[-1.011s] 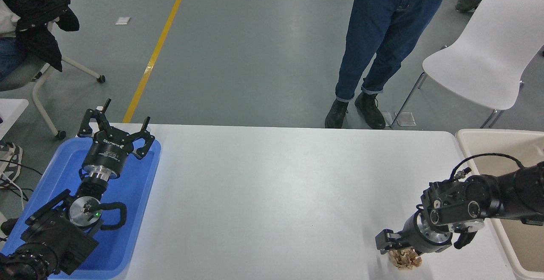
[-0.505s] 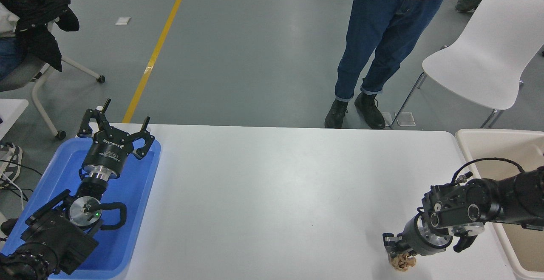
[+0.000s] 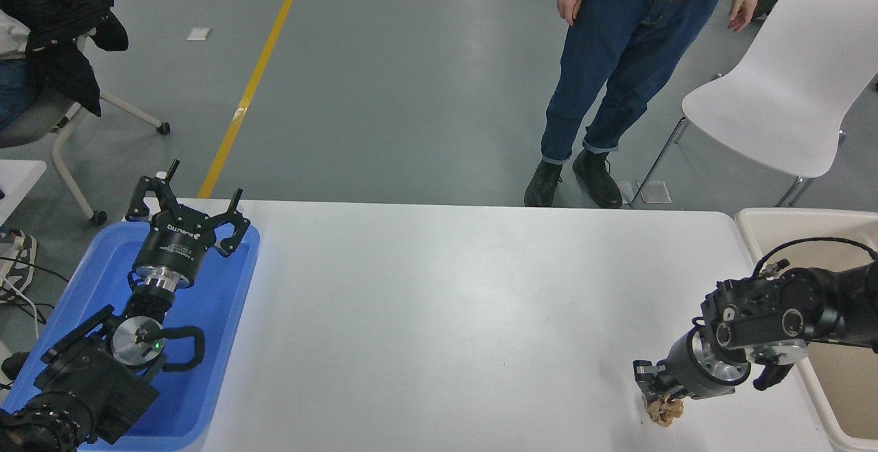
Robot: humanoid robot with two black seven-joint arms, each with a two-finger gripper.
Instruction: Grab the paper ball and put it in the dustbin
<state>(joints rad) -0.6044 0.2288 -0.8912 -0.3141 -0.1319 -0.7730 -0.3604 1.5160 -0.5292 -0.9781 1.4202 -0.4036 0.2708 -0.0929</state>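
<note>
The tan-brown paper ball (image 3: 665,411) hangs just under my right gripper (image 3: 658,396) near the table's front right corner. The gripper's fingers are closed around the top of the ball. Whether the ball touches the table I cannot tell. The cream-beige dustbin (image 3: 765,222) stands off the table's right edge, to the right of the gripper, and my right arm reaches over its rim. My left gripper (image 3: 184,195) is parked open over the blue tray (image 3: 75,280) at the lower left.
A person in blue jeans (image 3: 603,88) stands at the table's far side. A white chair (image 3: 789,81) is behind the dustbin at the upper right. Another chair with a dark jacket (image 3: 55,33) is at the upper left.
My right gripper has closed on the paper ball and shifted right toward the dustbin, taking the ball with it. The left arm has not moved. The person's hands have dropped lower.
</note>
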